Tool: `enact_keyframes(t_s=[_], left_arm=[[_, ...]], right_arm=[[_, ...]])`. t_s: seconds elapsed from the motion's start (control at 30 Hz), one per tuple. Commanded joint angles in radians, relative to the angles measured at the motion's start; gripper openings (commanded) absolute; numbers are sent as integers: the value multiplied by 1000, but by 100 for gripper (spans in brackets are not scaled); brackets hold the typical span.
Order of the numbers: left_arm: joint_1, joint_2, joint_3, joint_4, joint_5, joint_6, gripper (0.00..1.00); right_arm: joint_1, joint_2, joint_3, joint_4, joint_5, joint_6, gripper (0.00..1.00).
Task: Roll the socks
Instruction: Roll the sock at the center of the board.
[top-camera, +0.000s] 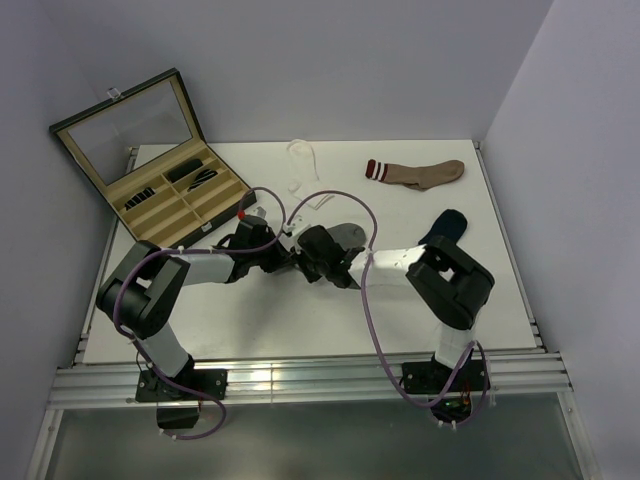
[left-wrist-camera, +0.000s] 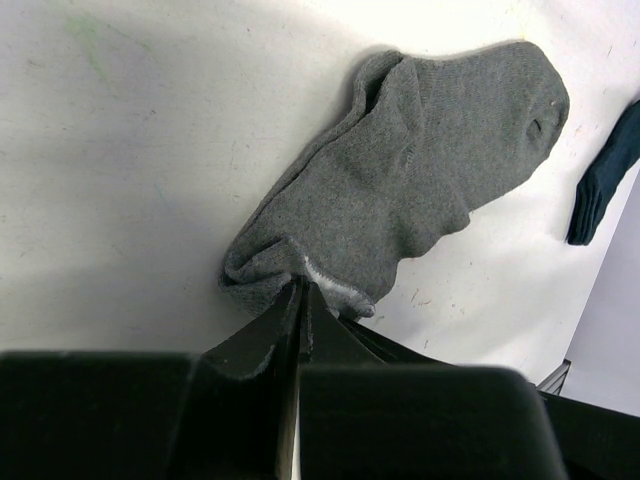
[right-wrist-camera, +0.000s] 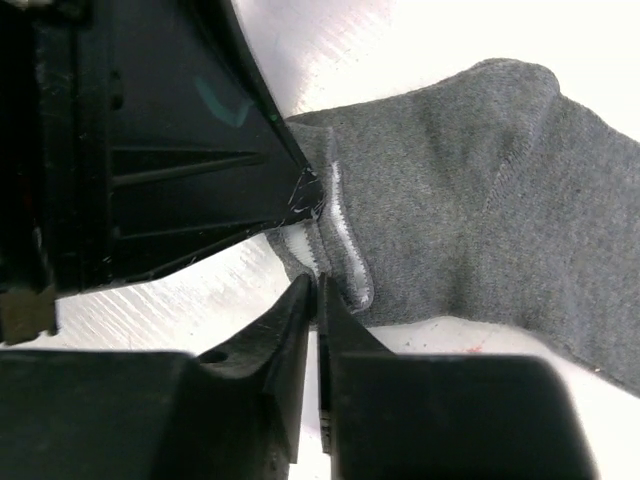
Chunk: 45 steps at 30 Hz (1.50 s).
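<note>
A dark grey sock (left-wrist-camera: 420, 170) lies slantwise on the white table (left-wrist-camera: 130, 150) from lower centre to upper right, its bunched cuff pinched between the closed fingers of the left gripper (left-wrist-camera: 302, 300), with a navy sock (left-wrist-camera: 605, 175) at the right edge.

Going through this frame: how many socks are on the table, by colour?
dark grey sock: 1
navy blue sock: 1
tan sock with a striped cuff: 1
white sock, faint against the white table: 1, as far as the top view shows
Total: 4
</note>
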Motion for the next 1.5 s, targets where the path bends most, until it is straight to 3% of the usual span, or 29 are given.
enact_keyframes(t_s=[0.0, 0.07, 0.17, 0.3, 0.6, 0.77, 0.97, 1.3, 1.47], left_arm=[[-6, -4, 18, -17, 3, 28, 7], [-5, -12, 13, -11, 1, 28, 8], [-6, -36, -5, 9, 6, 25, 13], [-6, -96, -17, 21, -2, 28, 26], [-5, -234, -68, -13, -75, 20, 46], [-6, -250, -108, -28, -117, 2, 48], [-5, -207, -123, -25, -100, -23, 47], [-5, -142, -94, -37, -120, -30, 33], [-6, -96, -68, -33, -123, -38, 31]], right_arm=[[-30, 18, 11, 2, 1, 27, 6], [-44, 18, 17, -14, -39, 42, 0], [-96, 27, 36, -53, -172, 82, 0], [-176, 64, 83, -111, -377, 143, 0], [-300, 177, 136, -78, -773, 361, 0], [-343, 208, 119, 7, -884, 513, 0], [-404, 252, 30, 277, -1014, 777, 0], [-432, 291, 33, 286, -1010, 814, 0], [-434, 302, 47, 272, -1010, 805, 0]])
